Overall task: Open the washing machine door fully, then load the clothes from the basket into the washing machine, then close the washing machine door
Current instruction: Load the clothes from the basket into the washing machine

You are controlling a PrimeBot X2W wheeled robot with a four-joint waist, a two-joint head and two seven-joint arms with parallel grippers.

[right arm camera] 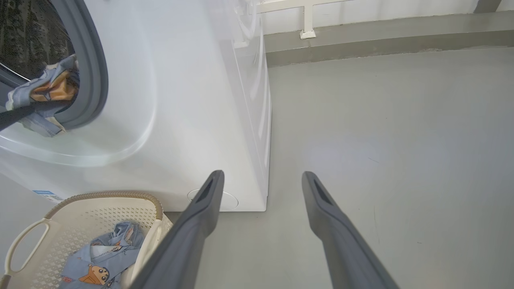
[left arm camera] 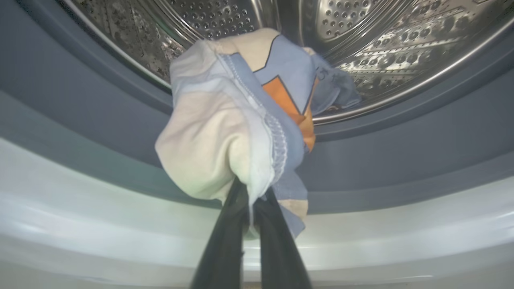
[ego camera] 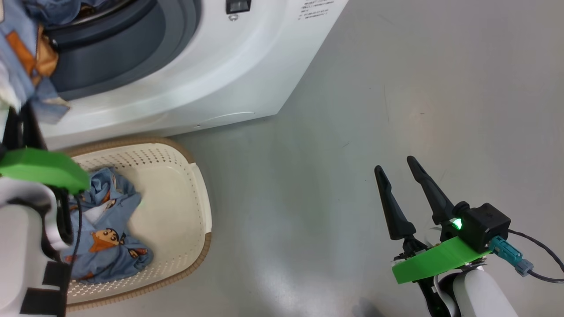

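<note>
Left claw [left arm camera: 249, 198] pinched shut on soft blue-and-cream cloth with orange print [left arm camera: 225, 132]. Shiny holey steel drum [left arm camera: 361, 44] just ahead of claw. Best push in past grey rubber ring [left arm camera: 401, 132] before letting go. Right claw [ego camera: 395, 164] open, empty.

Your left pincer [left arm camera: 249, 202] sits high ahead, its fingers pinched tight on the clothes [left arm camera: 209, 136]; your right pincer [ego camera: 395, 165] hovers low, fingers spread wide apart.
</note>
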